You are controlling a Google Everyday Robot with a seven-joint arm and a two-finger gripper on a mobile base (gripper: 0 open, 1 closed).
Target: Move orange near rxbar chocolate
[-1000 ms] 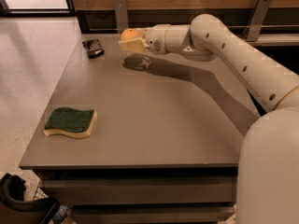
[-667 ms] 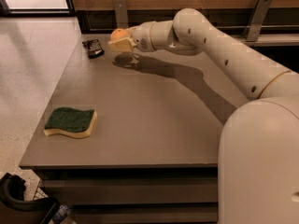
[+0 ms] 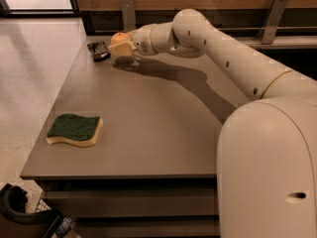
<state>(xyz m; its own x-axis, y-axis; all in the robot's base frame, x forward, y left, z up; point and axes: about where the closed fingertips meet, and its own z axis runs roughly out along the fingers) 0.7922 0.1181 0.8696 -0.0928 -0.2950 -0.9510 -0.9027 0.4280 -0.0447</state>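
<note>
The orange [image 3: 118,36] is a round orange fruit held in my gripper [image 3: 121,46] at the far left of the grey table [image 3: 158,123], just above its surface. The gripper's fingers are shut on it and cover its lower part. The rxbar chocolate [image 3: 98,50], a small flat dark bar, lies on the table near the far left corner, just left of the orange and a short gap from it.
A green-and-yellow sponge [image 3: 75,130] lies near the table's front left edge. My arm [image 3: 233,58] stretches across the table's right and far side. A wooden wall with metal brackets [image 3: 128,11] runs behind the table. Floor lies beyond the left edge.
My gripper has carried the orange further left along the far side of the table, closer to the dark bar.
</note>
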